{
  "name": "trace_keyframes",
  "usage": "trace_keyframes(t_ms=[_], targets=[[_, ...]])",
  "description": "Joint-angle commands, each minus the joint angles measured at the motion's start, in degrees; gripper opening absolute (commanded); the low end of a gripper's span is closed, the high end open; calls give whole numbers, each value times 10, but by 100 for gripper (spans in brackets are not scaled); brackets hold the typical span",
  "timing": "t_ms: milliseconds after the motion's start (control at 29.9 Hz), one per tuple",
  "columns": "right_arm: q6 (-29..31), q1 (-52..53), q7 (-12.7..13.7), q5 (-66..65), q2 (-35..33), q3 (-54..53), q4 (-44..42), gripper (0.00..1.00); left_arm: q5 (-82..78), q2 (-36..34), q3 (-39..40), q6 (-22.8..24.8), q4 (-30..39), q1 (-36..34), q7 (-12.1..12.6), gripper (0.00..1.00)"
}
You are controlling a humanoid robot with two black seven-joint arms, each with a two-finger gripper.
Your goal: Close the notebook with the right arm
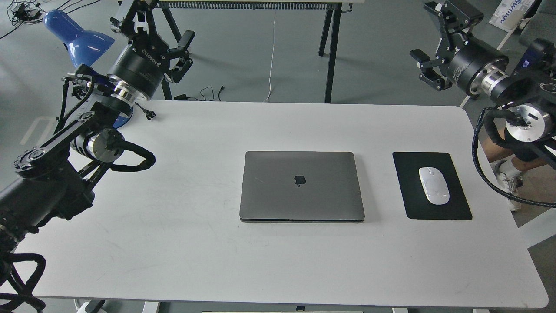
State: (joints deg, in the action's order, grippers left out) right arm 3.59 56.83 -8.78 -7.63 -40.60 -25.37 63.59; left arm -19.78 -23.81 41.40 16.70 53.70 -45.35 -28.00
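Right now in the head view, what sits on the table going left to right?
Blue lamp at the far-left corner → closed notebook in the middle → black mouse pad with the white mouse lying on it.

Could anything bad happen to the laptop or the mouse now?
Not much looks risky. The notebook already lies shut and flat on the table, and both grippers hang off it. If the right gripper came down carelessly, it could bump the white mouse on the black mouse pad below it. The left gripper is near the blue lamp and might knock it.
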Motion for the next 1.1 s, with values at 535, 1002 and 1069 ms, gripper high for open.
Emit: trace_keyframes(t_ms=[535, 1002, 1069], targets=[[48, -94, -17, 102, 2, -106, -65, 100, 0, 1, 0, 0, 0, 0, 0, 100], [171, -144, -25, 102, -10, -123, -135, 100, 0, 0, -1, 0, 0, 0, 0, 100], [174, -144, -28, 102, -7, -123, -146, 100, 0, 0, -1, 0, 0, 0, 0, 100]])
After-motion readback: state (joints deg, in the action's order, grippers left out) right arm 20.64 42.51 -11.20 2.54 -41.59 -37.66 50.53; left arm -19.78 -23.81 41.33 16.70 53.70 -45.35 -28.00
